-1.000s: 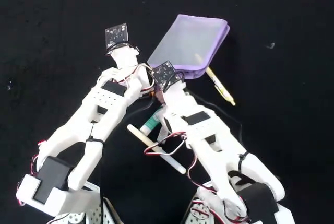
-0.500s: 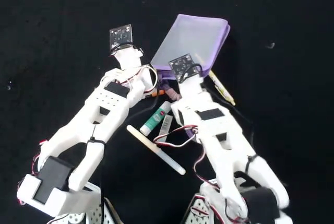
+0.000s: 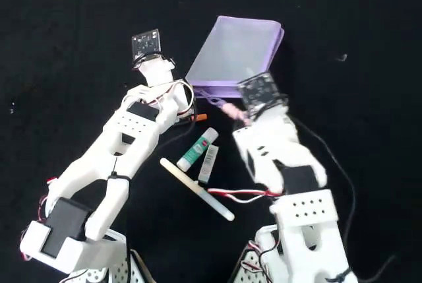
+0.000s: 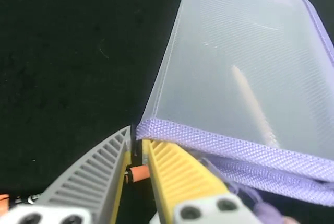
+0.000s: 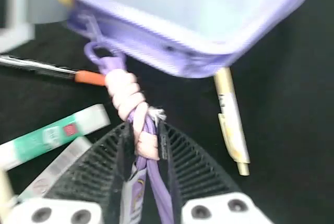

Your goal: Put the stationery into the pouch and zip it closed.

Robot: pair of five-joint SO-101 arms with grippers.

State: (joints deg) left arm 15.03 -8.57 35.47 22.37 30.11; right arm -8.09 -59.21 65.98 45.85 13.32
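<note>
The purple translucent pouch [image 3: 237, 49] lies at the back middle of the black table [image 3: 356, 98]. My left gripper [image 4: 136, 139] is shut on the pouch [image 4: 235, 67] at its near corner seam; in the high view it [image 3: 189, 95] sits at the pouch's left front corner. A pale pen [image 4: 250, 104] shows through the pouch wall. My right gripper [image 5: 142, 130] is shut on the pink and purple zipper pull [image 5: 125, 91], which leads up to the pouch [image 5: 198, 10]. A yellow pen [image 5: 229, 119] lies on the table with one end at the pouch's front edge.
A green glue stick [image 3: 196, 149], a small white item [image 3: 208, 163] and a long white stick [image 3: 196, 189] lie between the arms. An orange-tipped pen [image 5: 52, 70] lies near the pouch's front edge. The table's far left and right are bare.
The right arm has swung to the right along the pouch's front edge with the zipper pull in its gripper. The pouch has turned a little. The left arm has hardly moved.
</note>
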